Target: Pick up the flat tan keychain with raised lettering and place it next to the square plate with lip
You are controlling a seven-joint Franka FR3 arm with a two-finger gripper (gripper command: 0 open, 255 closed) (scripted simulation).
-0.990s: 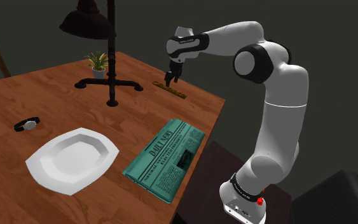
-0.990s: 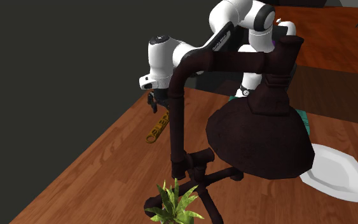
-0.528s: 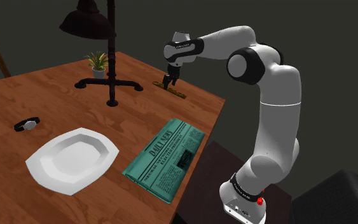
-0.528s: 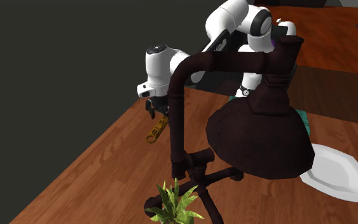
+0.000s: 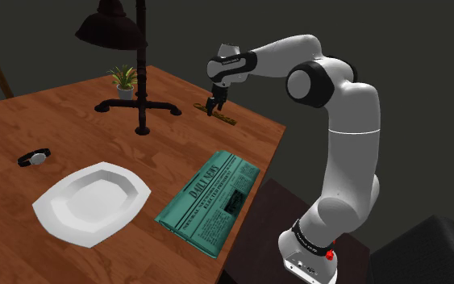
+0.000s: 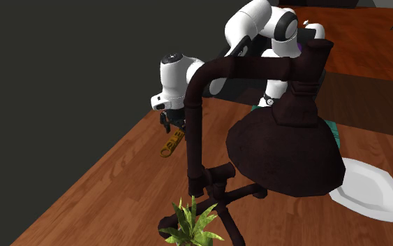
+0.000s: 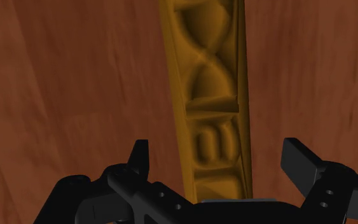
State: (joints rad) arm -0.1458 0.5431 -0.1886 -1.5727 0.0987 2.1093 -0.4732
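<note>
Biggest thing in the way is the lamp [image 5: 141,73], upper middle of the shoulder view, shade hanging over the table [image 5: 23,121], a small plant [image 5: 124,81] just behind its base. The newspaper [image 5: 210,200] lies flat, lower middle. Between lamp base and newspaper runs an open strip of bare wood down to the plate [image 5: 56,216] at lower left. A watch [image 5: 34,157] sits far left.

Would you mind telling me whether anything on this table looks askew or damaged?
Nothing stands out: the keychain lies flat on the table within the open gripper; plate and newspaper also lie flat.
</note>
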